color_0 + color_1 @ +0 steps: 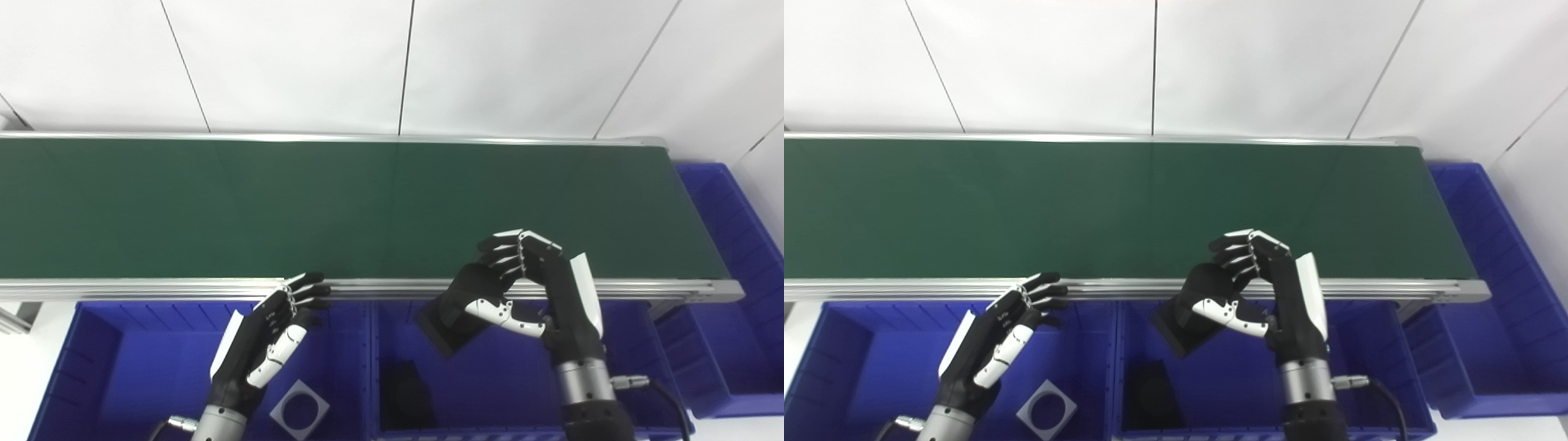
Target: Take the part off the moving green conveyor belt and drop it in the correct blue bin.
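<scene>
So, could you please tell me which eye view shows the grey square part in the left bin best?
The left eye view: the grey square part with its round hole lies clear of the left hand. In the right eye view its lower corner meets the picture's bottom edge.

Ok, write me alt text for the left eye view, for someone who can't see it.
The right hand holds a black part above the middle blue bin, which already contains another black part. The left hand hovers open over the left blue bin, where a grey square part with a round hole lies. The green conveyor belt behind is bare.
</scene>
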Controlling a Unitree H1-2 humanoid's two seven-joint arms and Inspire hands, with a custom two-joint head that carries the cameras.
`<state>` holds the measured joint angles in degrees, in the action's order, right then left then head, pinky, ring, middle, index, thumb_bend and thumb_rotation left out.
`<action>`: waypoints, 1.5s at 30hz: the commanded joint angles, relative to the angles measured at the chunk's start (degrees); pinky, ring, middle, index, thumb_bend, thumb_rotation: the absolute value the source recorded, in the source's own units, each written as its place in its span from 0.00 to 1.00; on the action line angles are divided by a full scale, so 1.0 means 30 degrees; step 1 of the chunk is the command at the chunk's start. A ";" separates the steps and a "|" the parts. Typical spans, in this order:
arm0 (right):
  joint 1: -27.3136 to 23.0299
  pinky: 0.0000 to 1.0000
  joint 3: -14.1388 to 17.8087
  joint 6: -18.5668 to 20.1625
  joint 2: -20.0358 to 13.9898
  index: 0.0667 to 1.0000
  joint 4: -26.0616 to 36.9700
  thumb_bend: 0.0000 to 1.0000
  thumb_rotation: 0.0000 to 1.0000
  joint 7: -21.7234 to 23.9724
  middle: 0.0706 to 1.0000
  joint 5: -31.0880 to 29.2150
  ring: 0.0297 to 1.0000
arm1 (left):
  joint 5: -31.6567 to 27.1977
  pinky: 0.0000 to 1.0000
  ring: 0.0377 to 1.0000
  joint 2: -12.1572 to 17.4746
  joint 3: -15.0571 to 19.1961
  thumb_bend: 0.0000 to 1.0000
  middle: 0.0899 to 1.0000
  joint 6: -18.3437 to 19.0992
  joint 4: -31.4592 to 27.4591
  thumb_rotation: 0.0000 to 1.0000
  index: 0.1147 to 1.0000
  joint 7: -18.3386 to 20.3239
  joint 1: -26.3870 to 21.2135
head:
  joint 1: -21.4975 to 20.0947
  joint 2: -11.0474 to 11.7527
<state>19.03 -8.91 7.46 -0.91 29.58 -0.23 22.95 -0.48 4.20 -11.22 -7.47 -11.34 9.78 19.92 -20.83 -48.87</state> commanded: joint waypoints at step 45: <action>-0.0318 0.34 0.0617 -0.3141 -0.0806 0.49 -0.6375 0.50 0.00 -0.3454 0.47 0.1726 0.42 | -0.1410 0.61 0.68 0.0804 0.0551 0.60 0.72 0.0203 -0.1069 0.73 0.76 0.0794 0.0241 | -0.1035 -0.0319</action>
<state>18.91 -7.22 2.18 -3.39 9.59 -9.02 28.03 -4.18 6.40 -9.48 -5.49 -13.28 11.63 21.18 -23.99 -49.75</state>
